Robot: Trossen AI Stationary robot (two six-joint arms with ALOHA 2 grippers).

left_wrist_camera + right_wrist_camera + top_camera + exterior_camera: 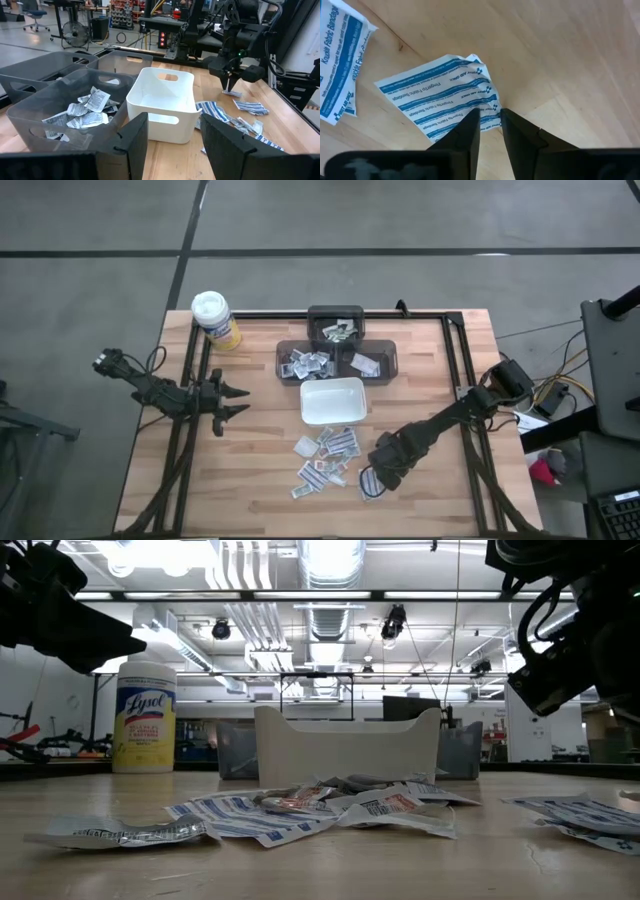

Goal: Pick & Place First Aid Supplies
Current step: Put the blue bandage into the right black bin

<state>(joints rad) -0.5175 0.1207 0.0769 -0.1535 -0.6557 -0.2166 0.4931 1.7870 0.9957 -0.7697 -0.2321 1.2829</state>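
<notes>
My right gripper is down at the table, front right side, tips slightly open around the edge of a blue-striped bandage packet. The fingers are nearly together with a small gap, and the packet's corner sits right at that gap, but I'd not call it clamped on the packet, and the packet is lying flat on the wood. Another packet with the same blue print lies just beside it.

From above, that right gripper is at the right end of the loose pile of packets, which is scattered on the table in front of the white dish. Behind the dish are grey bins, and at least two of them hold more packets. The yellow canister stands at the back left corner.

My left gripper hangs off to the left of the dish, above the table, fingers spread apart with nothing between them, pointing toward the dish and bins.
</notes>
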